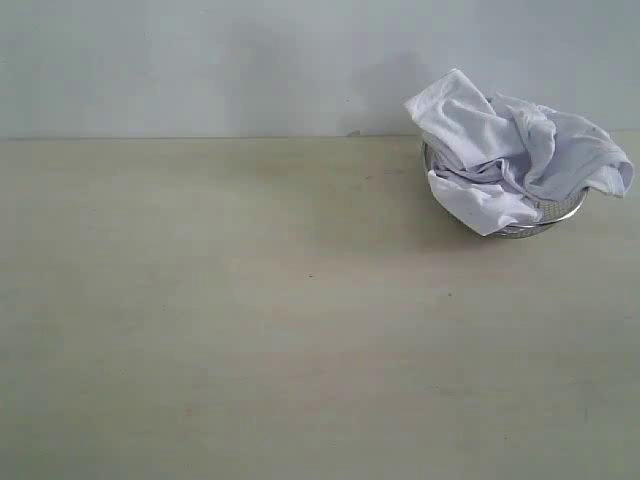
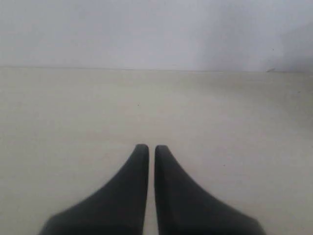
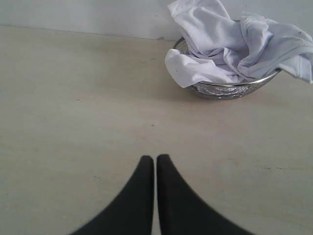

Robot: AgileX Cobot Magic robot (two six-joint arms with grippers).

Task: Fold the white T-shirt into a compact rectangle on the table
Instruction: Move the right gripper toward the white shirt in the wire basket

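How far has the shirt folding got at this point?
Nothing looks done: the white T-shirt sits crumpled in the wire basket, spilling over its rim. Nothing is in hand: the left gripper and right gripper are shut and empty above the table. Left: lifting the shirt out, spreading it flat, every fold.

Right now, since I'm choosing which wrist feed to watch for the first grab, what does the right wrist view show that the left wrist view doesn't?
Only the right wrist view: the white T-shirt, crumpled and spilling over the rim of the wire-mesh basket, plus the right pincer, shut.
Only the left wrist view: the left pincer, shut, with nothing but bare surface ahead of it.
Both: the pale beige table, the plain wall behind it, and a pair of dark fingers closed together, holding nothing.
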